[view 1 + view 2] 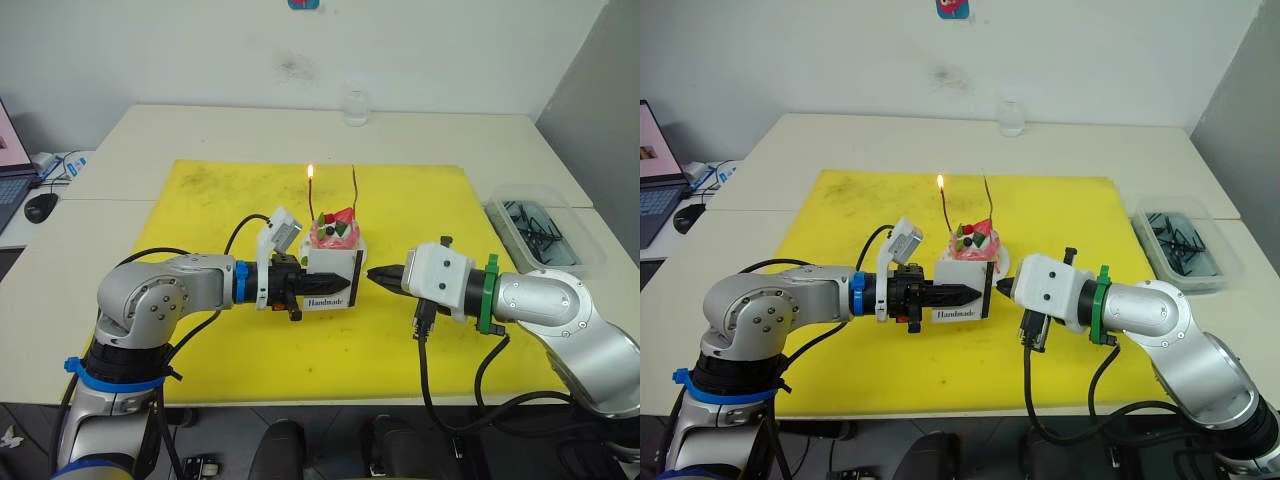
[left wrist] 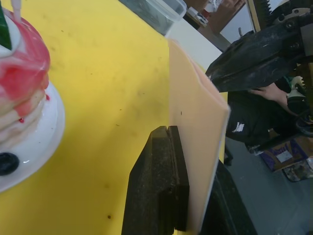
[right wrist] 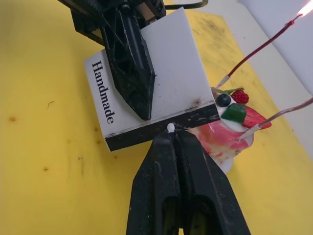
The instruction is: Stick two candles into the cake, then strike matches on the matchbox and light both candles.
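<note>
**Match at the striking strip, one candle lit**

Eye views: your left gripper [image 1: 962, 293] is clamped on the upright matchbox [image 1: 962, 287], just in front of the cake [image 1: 334, 237] on the yellow mat [image 1: 200, 200]. Two candles [image 1: 357, 190] stand in the cake; one burns.

Left wrist view: its fingers [image 2: 161, 186] pinch the box's face.

Right wrist view: your right gripper [image 3: 172, 139], fingers closed, pinches a match [image 3: 170, 128], its pale head touching the black strip.

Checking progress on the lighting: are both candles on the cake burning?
No, only one. The left candle carries a flame at its tip; the right candle has none. Both stand in the cake.
</note>
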`<act>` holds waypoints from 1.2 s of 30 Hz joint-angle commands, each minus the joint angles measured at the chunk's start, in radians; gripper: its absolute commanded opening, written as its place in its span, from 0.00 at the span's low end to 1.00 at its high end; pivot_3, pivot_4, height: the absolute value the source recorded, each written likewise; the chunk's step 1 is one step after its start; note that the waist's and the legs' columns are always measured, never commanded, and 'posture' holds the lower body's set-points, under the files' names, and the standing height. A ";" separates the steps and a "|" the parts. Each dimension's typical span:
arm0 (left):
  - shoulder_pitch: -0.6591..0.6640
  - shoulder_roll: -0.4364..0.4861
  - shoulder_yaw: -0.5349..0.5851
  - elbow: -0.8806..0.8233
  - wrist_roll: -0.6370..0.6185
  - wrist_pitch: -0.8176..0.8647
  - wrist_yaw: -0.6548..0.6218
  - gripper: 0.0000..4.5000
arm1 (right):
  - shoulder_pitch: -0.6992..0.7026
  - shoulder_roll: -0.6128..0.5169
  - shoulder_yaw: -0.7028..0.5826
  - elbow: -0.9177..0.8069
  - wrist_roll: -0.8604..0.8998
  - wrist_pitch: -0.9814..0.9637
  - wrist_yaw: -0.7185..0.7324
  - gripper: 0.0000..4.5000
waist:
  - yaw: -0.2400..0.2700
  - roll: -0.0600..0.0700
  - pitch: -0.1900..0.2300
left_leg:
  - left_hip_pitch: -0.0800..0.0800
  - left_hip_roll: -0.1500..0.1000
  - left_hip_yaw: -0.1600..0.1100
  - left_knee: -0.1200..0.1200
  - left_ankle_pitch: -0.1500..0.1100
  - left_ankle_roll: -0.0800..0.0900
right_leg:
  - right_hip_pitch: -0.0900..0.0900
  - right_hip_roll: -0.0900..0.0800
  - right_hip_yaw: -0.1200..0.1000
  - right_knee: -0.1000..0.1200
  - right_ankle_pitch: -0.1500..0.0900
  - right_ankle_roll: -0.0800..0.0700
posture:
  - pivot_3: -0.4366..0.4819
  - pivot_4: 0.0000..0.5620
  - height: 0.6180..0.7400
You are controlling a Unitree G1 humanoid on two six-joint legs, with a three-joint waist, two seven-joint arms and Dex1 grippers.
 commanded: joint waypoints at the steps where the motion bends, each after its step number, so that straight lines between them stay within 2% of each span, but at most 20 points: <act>1: -0.016 0.006 0.010 -0.027 -0.033 0.009 -0.019 0.00 | 0.003 -0.005 0.004 -0.008 -0.018 -0.053 -0.006 0.00 | 0.000 0.000 0.000 | 0.000 0.000 0.000 0.000 0.000 0.000 | 0.000 0.000 0.000 0.000 0.000 0.000 | 0.48 0.27 1.00; 27: -0.037 -0.011 0.002 -0.031 -0.046 0.014 -0.029 0.00 | -0.021 0.002 0.099 0.089 -0.124 -0.164 0.022 0.00 | 0.000 0.000 0.000 | 0.000 0.000 0.000 0.000 0.000 0.000 | 0.000 0.000 0.000 0.000 0.000 0.000 | 0.48 0.27 1.00; 33: -0.048 -0.019 -0.009 -0.033 -0.028 -0.007 -0.033 0.00 | -0.025 -0.001 0.144 0.107 -0.144 -0.209 0.070 0.00 | 0.000 0.000 0.000 | 0.000 0.000 0.000 0.000 0.000 0.000 | 0.000 0.000 0.000 0.000 0.000 0.000 | 0.48 0.27 1.00; 36: -0.058 -0.012 -0.013 -0.027 0.002 -0.034 -0.037 0.00 | 0.007 -0.037 0.175 0.105 -0.161 -0.261 0.124 0.00 | 0.000 0.000 0.000 | 0.000 0.000 0.000 0.000 0.000 0.000 | 0.000 0.000 0.000 0.000 0.000 0.000 | 0.48 0.27 1.00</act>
